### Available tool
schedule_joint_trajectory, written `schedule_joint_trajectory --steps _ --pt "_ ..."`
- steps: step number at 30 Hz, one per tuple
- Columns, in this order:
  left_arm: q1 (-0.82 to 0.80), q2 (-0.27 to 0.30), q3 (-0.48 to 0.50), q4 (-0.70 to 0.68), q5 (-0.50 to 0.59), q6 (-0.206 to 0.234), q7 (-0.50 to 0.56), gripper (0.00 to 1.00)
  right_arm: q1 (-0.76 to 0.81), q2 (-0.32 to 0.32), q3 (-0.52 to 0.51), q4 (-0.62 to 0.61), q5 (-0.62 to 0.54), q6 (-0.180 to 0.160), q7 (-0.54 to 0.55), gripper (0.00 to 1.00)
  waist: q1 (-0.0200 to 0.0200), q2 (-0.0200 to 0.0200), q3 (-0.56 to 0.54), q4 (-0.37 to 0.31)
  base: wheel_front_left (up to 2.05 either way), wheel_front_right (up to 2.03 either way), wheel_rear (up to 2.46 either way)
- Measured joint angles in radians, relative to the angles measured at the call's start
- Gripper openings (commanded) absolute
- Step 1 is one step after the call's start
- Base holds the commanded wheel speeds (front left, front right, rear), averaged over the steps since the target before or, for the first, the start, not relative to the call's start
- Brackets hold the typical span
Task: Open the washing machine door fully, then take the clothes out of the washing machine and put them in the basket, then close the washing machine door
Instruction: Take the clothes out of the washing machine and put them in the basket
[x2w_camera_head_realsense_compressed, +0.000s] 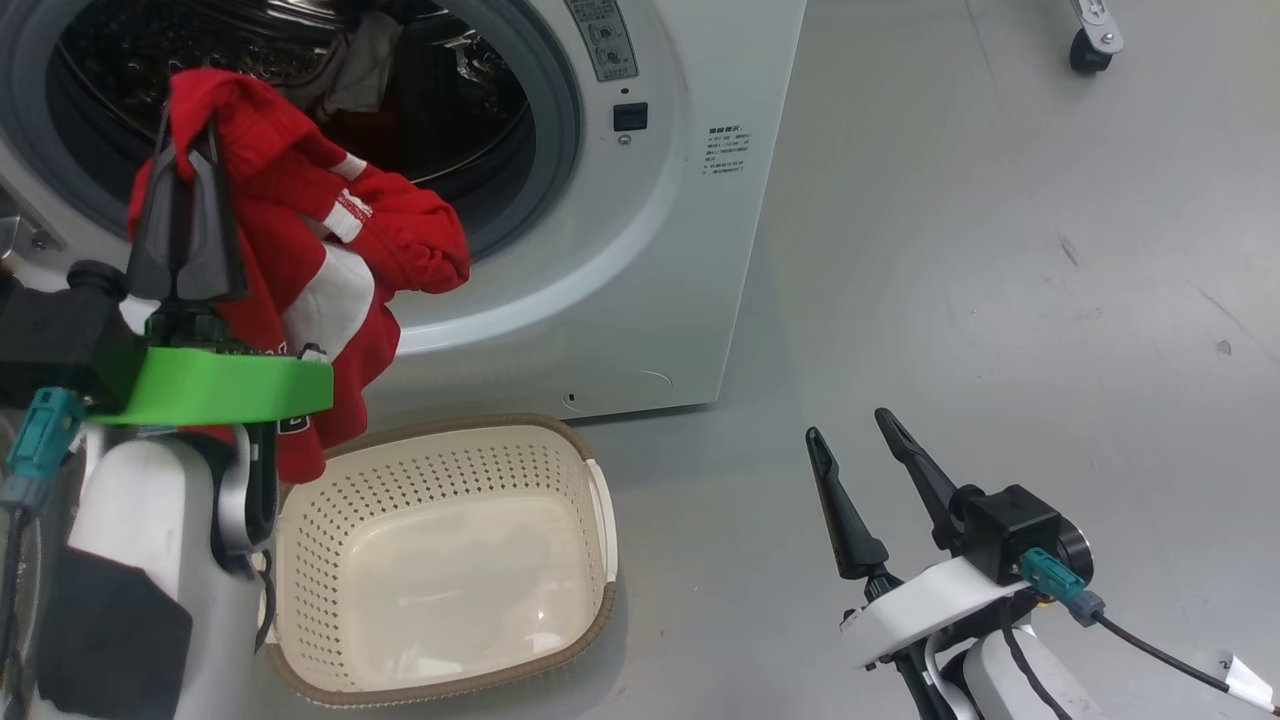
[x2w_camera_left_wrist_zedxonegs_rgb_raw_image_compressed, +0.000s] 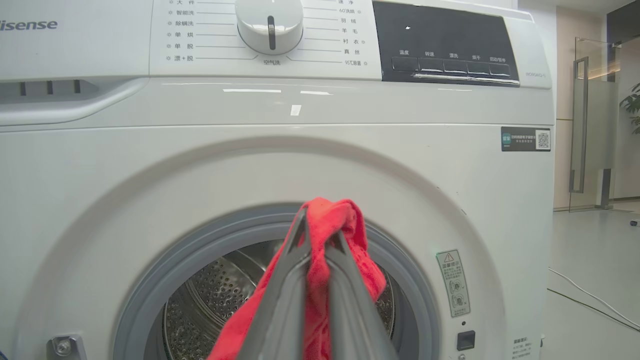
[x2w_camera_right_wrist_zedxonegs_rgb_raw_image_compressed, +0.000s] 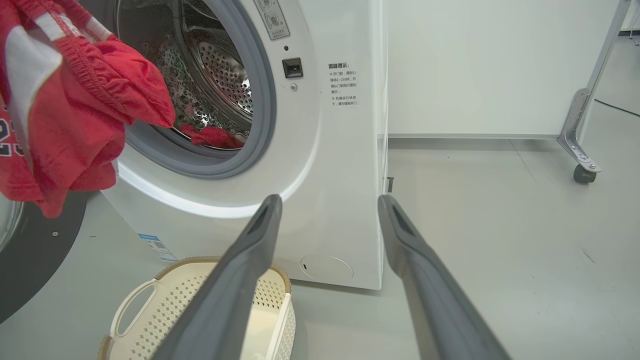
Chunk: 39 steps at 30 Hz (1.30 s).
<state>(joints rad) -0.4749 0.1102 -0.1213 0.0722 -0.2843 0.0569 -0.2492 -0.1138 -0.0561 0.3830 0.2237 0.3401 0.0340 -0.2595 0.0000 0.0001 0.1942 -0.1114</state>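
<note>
Holding clothes (x2w_camera_head_realsense_compressed: 300, 220) clamped in its left gripper (x2w_camera_head_realsense_compressed: 190, 140), right gripper (x2w_camera_head_realsense_compressed: 848, 422) wide and empty, it likely must next release them over the basket (x2w_camera_head_realsense_compressed: 600, 520).

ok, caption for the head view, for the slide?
Left claw shut on red clothes in front of the washing machine, empty basket below; right claw open, holding nothing.

Red-and-white clothes (x2w_camera_head_realsense_compressed: 330, 250) hung bunched in mid-air before the white washing machine (x2w_camera_head_realsense_compressed: 660, 280), its door (x2w_camera_right_wrist_zedxonegs_rgb_raw_image_compressed: 35, 260) swung wide open; the cream basket (x2w_camera_head_realsense_compressed: 440, 470) stood empty on the floor in front.
</note>
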Motion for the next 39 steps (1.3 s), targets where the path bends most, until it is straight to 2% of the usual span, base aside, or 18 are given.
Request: schedule_joint_trajectory --steps 12,21,30,39 --pt "0.188 -0.017 -0.008 -0.032 -0.014 0.023 0.074 0.0 0.002 0.0 -0.005 -0.027 -0.01 0.0 0.0 1.0 0.0 0.0 0.021 0.005 0.0 0.0 0.0" --pt "0.296 -0.039 -0.005 0.078 -0.074 0.035 0.134 0.0 -0.001 0.0 0.0 -0.056 -0.026 0.007 0.0 1.0 0.0 0.0 0.088 0.002 0.0 0.0 0.0" --pt "0.297 -0.039 0.006 0.171 -0.087 0.036 0.151 0.0 -0.03 0.001 0.01 -0.082 -0.027 0.008 0.0 1.0 0.0 0.0 0.18 -0.014 0.0 0.0 0.0" --pt "0.205 -0.03 0.013 0.298 -0.103 0.029 0.188 0.0 -0.082 0.001 0.019 -0.106 -0.027 0.009 0.0 1.0 0.0 0.0 0.3 -0.039 0.0 0.0 0.0"
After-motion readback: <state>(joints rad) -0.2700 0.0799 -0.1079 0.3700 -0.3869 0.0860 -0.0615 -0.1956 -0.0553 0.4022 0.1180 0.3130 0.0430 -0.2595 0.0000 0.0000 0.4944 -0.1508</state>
